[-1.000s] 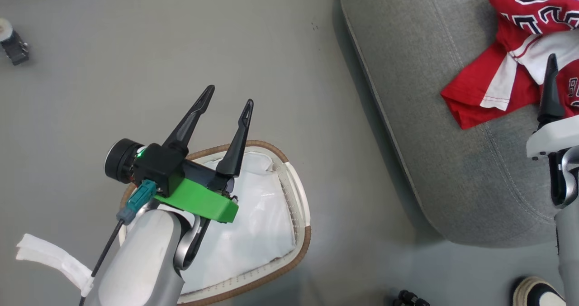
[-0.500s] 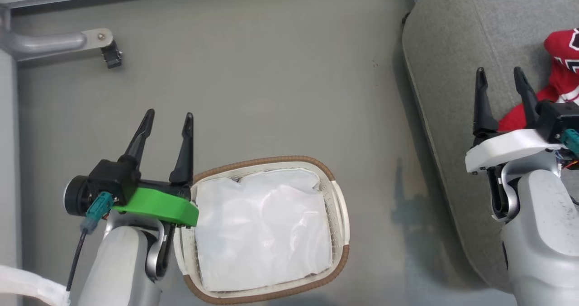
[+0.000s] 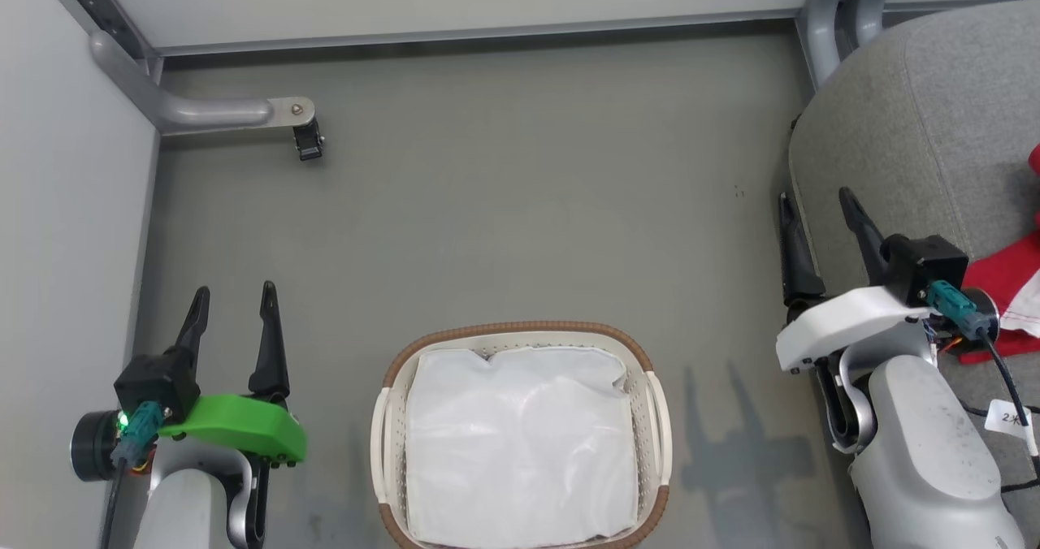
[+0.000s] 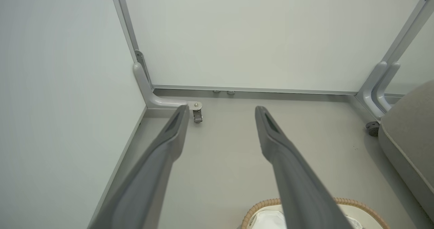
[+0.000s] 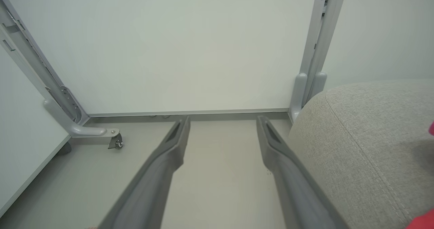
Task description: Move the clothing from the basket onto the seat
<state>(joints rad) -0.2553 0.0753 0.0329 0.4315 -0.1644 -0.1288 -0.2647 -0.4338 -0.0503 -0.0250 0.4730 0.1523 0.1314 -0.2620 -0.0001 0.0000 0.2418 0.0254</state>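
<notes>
On the right of the scene, the seat (image 3: pixel 934 110) carries the clothing (image 3: pixel 1007 281), a red fold with white trim lying at its near right edge, just beside your right wrist. Near centre, the basket (image 3: pixel 520 328) stands on the floor and shows nothing but its white lining cloth (image 3: pixel 520 443), so I judge the transfer done and the step in hand a clean retreat. Look over the lining's folds for any red before you call it. Lift the right arm straight off the cushion so its cable does not drag the fabric back over the edge. The left gripper (image 3: pixel 234 291) hovers over the floor left of the basket, fingers spread and empty. The right gripper (image 3: pixel 814 198) hangs at the seat's left edge, likewise spread and carrying nothing. The head view alone gives you the basket's inside. The left wrist view catches a strip of the braided rim (image 4: pixel 352 203), and the right wrist view shows the seat's weave and a sliver of red low at its right.
</notes>
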